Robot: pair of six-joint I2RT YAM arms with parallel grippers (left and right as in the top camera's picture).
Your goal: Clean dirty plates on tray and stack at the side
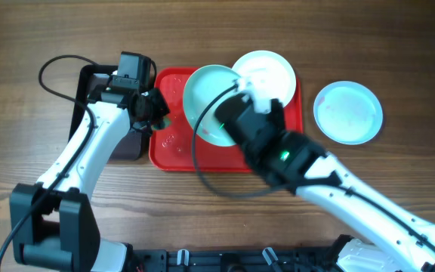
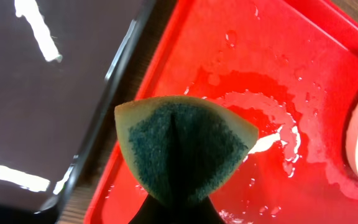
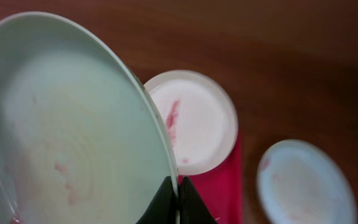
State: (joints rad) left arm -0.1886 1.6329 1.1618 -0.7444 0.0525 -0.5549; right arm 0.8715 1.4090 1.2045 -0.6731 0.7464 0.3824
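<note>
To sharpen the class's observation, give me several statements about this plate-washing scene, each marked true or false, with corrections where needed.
1. The left gripper pinches a sponge. True.
2. The right gripper holds the white plate. False: it grips the rim of a mint plate; the white plate sits on the red tray.
3. A pale blue plate lies on the table, to the right of the red tray in the overhead view. True.
4. The red tray is dry. False: water pools on it.
5. The white plate is spotless. False: it bears a red smear.
</note>
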